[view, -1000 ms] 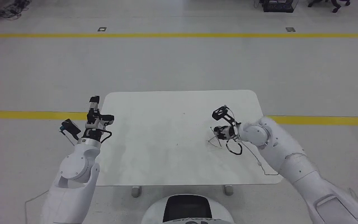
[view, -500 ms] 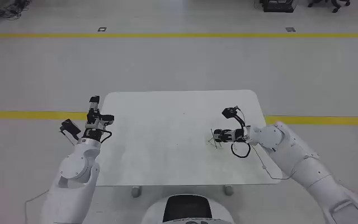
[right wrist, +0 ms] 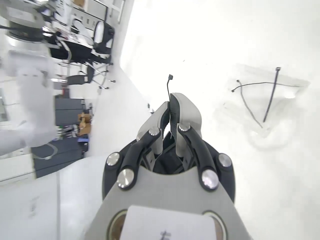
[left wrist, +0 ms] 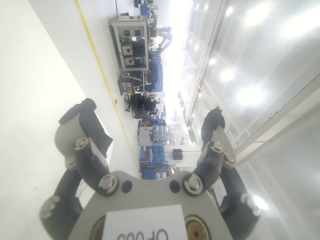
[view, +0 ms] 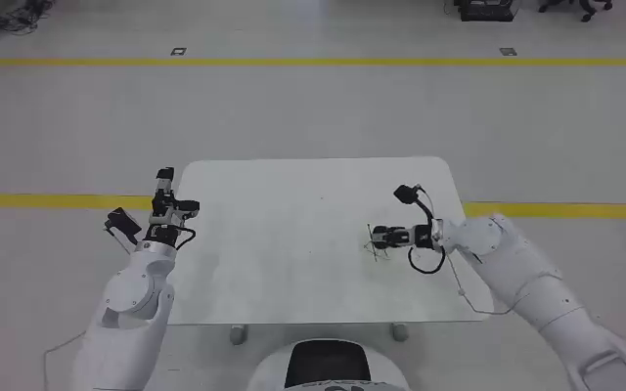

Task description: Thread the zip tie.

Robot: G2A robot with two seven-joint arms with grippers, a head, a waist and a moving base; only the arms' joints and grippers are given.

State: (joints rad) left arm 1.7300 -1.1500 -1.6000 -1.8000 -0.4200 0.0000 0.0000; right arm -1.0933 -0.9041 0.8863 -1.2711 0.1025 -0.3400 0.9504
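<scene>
The right tool (right wrist: 170,103) is clenched on a thin black zip tie (right wrist: 167,88), with both fingers pressed flat against the strap. A short length of the zip tie sticks out past the fingertips, roughly in line with them, and ends in its small square head. The rest of the strap is hidden between the fingers, so it is unclear how much runs back toward the wrist. Near the right tool, off to one side of its tip, several loose ties (right wrist: 272,96) lie crossed over one another on a piece of clear plastic (right wrist: 290,86). These are apart from the held zip tie and do not touch it. The top view shows the right tool over the white counter (view: 293,254), with the loose ties just beside its tip. The left tool (left wrist: 150,109) is well apart from the right tool, at the left side edge of the counter. Its fingers are spread wide with nothing between them.
</scene>
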